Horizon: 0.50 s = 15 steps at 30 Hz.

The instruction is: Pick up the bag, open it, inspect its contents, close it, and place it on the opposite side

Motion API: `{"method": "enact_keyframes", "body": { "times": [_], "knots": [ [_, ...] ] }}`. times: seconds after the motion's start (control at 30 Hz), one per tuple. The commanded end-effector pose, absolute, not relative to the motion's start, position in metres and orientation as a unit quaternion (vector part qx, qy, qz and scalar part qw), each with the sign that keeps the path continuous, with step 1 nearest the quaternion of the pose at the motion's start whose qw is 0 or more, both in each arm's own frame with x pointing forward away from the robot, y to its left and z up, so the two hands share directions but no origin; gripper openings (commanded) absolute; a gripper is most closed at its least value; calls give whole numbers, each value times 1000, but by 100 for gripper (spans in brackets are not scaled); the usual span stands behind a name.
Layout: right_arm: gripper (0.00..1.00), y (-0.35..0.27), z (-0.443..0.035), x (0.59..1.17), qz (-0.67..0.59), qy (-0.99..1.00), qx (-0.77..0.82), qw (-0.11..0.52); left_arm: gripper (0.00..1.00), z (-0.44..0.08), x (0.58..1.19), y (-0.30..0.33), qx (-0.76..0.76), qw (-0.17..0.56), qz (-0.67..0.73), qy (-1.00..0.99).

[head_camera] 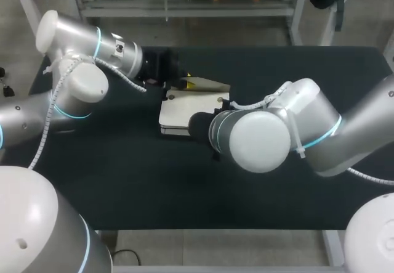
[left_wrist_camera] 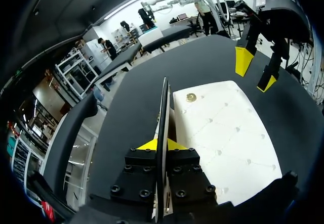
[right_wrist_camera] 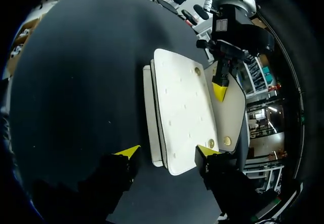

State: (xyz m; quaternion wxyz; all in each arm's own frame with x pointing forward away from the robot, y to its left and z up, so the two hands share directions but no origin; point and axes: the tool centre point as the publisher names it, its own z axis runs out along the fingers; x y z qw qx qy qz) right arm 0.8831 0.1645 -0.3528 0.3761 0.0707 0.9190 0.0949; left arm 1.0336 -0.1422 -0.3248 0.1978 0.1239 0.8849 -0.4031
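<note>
A flat white bag (head_camera: 177, 114) lies in the middle of the black table (head_camera: 123, 180). Its flap (head_camera: 212, 87) is lifted open at the far edge. My left gripper (left_wrist_camera: 162, 144) is shut on the flap (left_wrist_camera: 163, 113), which stands on edge between its fingers beside the bag's body (left_wrist_camera: 223, 133). My right gripper (right_wrist_camera: 167, 150) hangs open above the near end of the bag (right_wrist_camera: 182, 107), one fingertip on each side and neither touching it. The flap's beige inside (right_wrist_camera: 230, 115) shows beyond, with my left gripper (right_wrist_camera: 220, 90) on it. In the head view my right arm (head_camera: 265, 131) hides its own gripper.
Brass snaps show on the bag's body (left_wrist_camera: 191, 97) and on the flap (right_wrist_camera: 227, 140). My right gripper (left_wrist_camera: 254, 71) hovers nearer me than the left one, over the bag's near end. Bare black tabletop (right_wrist_camera: 76, 82) lies on both sides of the bag.
</note>
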Motion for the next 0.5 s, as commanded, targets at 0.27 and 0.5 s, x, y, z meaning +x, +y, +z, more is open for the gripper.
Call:
{"method": "enact_keyframes", "body": {
  "times": [0.27, 0.5],
  "knots": [
    [58, 165, -365, 895, 97, 914, 51, 391, 0, -327, 1033, -144, 133, 181, -398, 890],
    [49, 171, -371, 901, 92, 914, 31, 394, 0, -328, 1034, -146, 137, 171, -398, 891]
  ]
}}
